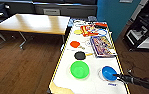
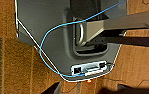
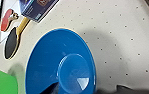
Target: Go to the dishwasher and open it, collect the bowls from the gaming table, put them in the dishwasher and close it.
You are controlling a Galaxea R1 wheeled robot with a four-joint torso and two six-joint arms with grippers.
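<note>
- Step in hand, as I judge it: collecting the bowls from the gaming table point(image 1: 65, 75); the dishwasher is nowhere to be seen here
- Nearest, the right gripper point(image 1: 118, 75) reaches in from the table's right edge and its tip meets the rim of the blue bowl point(image 1: 109, 72), which sits on the white top close to the near right corner
- In the right wrist view the blue bowl point(image 3: 62, 62) lies directly under the gripper, with dark finger tips at either side of its near rim; whether they are spread or pinching I cannot tell
- The next move likely calls for a firm pinch on that thin rim, then a level lift
- Just beside it, toward the table's middle, stands the green bowl point(image 1: 79, 69), untouched
- Farther along lie a black paddle point(image 1: 80, 55), a red paddle point(image 1: 75, 44) and a game box point(image 1: 102, 46)
- The left wrist view looks down on the robot's base point(image 2: 52, 32) and a blue cable point(image 2: 43, 40); the left fingers' state cannot be told
</note>
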